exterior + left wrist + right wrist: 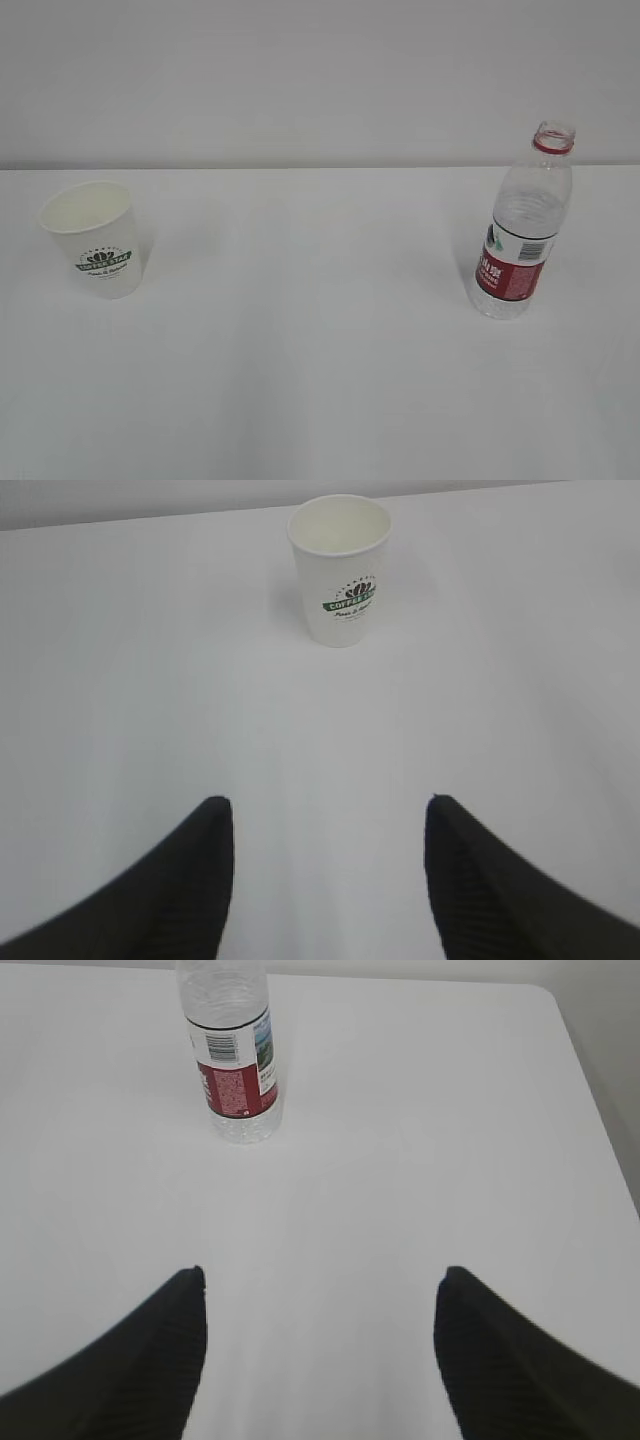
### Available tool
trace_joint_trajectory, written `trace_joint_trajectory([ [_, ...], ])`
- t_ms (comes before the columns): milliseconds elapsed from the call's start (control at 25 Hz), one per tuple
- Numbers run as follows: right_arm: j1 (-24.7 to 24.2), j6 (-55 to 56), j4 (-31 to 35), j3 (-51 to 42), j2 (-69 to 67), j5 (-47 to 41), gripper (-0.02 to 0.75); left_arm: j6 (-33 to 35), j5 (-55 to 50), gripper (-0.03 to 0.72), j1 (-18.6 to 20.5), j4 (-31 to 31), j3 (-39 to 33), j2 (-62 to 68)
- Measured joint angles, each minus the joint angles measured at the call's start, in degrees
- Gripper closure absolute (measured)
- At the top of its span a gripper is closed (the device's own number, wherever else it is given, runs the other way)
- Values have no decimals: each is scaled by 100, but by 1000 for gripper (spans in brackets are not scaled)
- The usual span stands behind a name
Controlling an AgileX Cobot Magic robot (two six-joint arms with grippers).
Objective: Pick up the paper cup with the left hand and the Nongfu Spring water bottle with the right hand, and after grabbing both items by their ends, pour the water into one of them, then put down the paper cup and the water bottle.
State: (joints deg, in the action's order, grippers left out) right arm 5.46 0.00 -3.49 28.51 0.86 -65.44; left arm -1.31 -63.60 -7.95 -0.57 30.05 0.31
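The white paper cup [94, 240] with a dark green logo stands upright at the left of the white table. In the left wrist view the paper cup [340, 568] is far ahead of my left gripper [327, 802], which is open and holds nothing. The uncapped Nongfu Spring water bottle [523, 228], clear with a red label, stands upright at the right. In the right wrist view the bottle [233, 1055] sits ahead and to the left of my open, empty right gripper [322, 1272]. Neither arm shows in the exterior view. No water is visible in the cup.
The white table [320, 360] meets a pale wall behind. In the right wrist view the table's right edge and rounded far corner [560, 1010] are well away from the bottle's side.
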Motion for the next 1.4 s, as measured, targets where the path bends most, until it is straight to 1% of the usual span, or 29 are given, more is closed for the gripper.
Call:
trace_joint_trajectory([
  [1400, 0, 0, 0, 0, 0, 0, 203, 0, 0, 246, 0, 0, 0, 0],
])
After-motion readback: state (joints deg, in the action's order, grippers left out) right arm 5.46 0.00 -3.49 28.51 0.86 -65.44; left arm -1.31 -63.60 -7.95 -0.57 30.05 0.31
